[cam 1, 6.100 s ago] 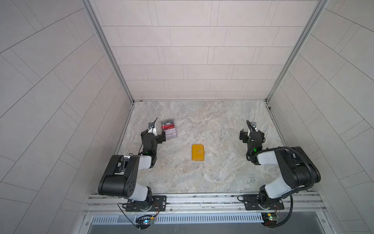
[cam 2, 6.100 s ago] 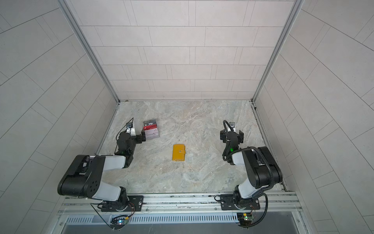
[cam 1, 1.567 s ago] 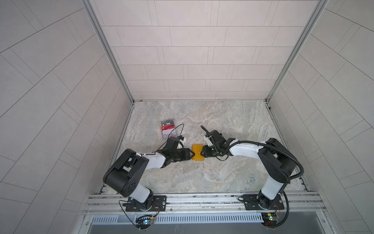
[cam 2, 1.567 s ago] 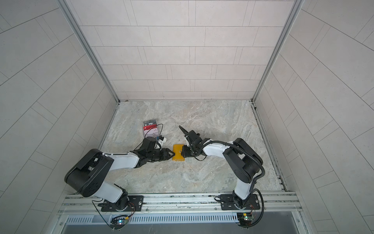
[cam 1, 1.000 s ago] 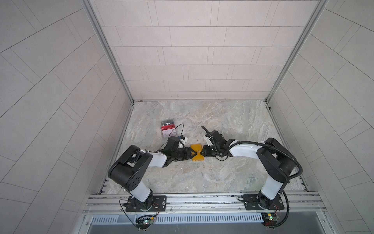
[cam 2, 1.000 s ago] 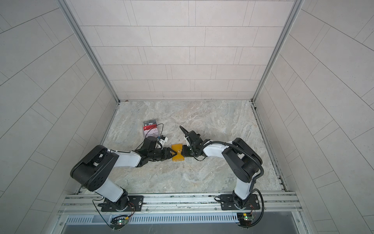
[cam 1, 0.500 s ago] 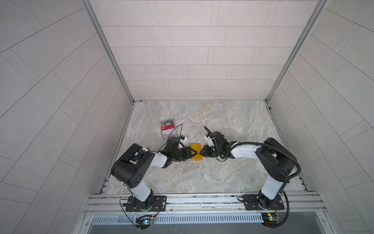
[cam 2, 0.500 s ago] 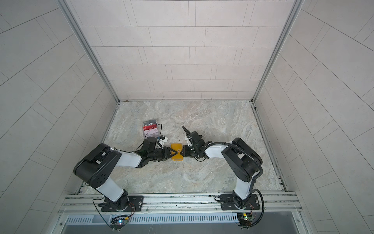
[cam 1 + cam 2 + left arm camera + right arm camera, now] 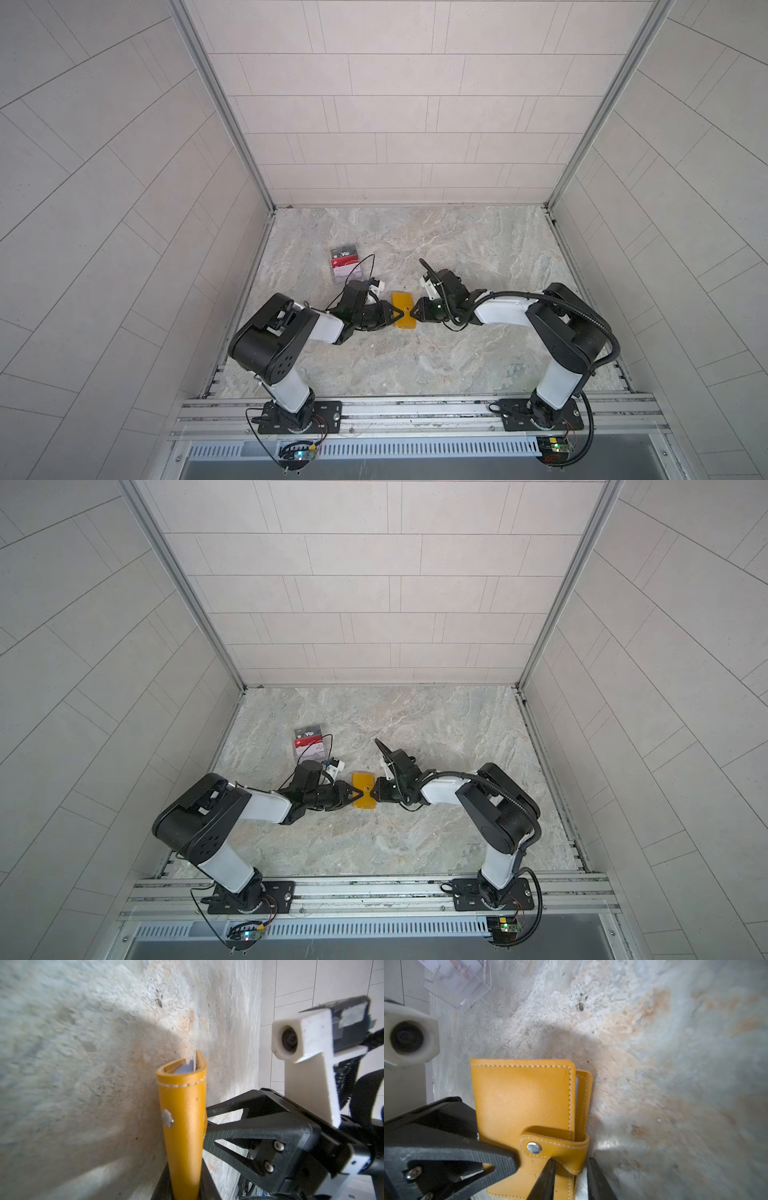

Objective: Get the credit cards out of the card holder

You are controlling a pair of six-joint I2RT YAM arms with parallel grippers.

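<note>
Both arms held low over marbled grey surface point(image 9: 415, 365), forearms stretched nearly level, grippers pointed at each other tip to tip at centre. Mustard-yellow booklet-style card holder point(image 9: 403, 311) held closed between them just off surface, snap-button tab point(image 9: 550, 1147) fastened. Left gripper point(image 9: 394, 312) clamped on spine edge, fingers pressed on both faces. Right gripper point(image 9: 416, 309) set astride tab; firm hold cannot be told. Bluish-grey sleeves point(image 9: 185, 1068) glimpsed inside. Clear plastic stand point(image 9: 347, 266) with cards placed well apart, nearer back wall.
</note>
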